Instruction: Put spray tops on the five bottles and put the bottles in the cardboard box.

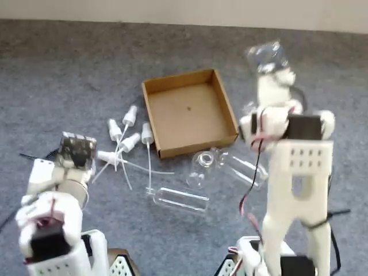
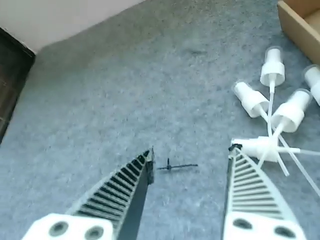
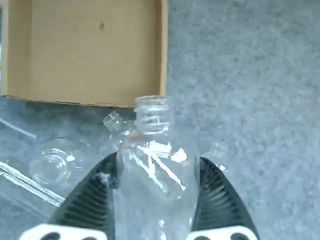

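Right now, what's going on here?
The right pincer grips a clear bottle with no top on it, near the cardboard box, which has nothing in it. The left pincer is open, low over the carpet beside the loose spray tops. More bare bottles lie on the carpet by the box. None that I can see is capped.

We count five white spray tops (image 1: 131, 115), one cardboard box (image 1: 190, 112), and five clear bottles (image 1: 181, 198): one raised bottle (image 1: 267, 56) and four lying close together beside the box, though these overlap and are hard to separate. We also count two arms (image 1: 296, 167).
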